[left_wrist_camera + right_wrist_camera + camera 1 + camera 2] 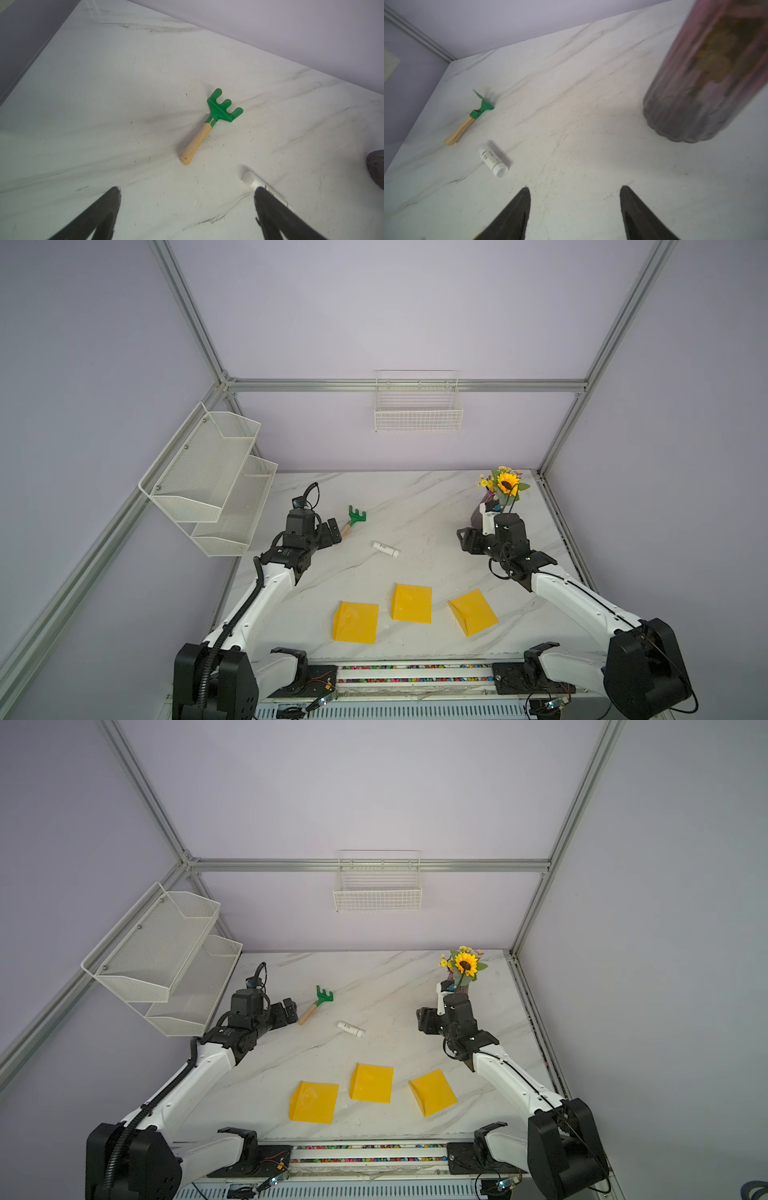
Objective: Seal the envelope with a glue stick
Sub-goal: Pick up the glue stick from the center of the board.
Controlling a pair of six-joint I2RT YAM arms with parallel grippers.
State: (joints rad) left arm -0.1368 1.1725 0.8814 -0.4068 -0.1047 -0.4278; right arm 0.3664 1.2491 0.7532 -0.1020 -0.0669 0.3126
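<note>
The glue stick (385, 548) (350, 1029), a small white tube, lies on its side mid-table between the two arms. Three yellow envelopes lie flat near the front edge: left (355, 621), middle (411, 603) and right (473, 612). My left gripper (333, 531) (187, 190) hovers open to the left of the tube, holding nothing. One of its fingers hides part of the glue stick (252, 181) in the left wrist view. To the right of the tube, my right gripper (463, 539) (574, 188) has its jaws apart over bare table. The glue stick (493, 162) lies apart from it.
A green-headed toy rake (354, 519) with a wooden handle lies just beyond the left gripper. A dark vase with a sunflower (500, 489) stands close behind the right gripper. A mesh shelf (208, 477) hangs at the left wall. A wire basket (417, 406) hangs at the back.
</note>
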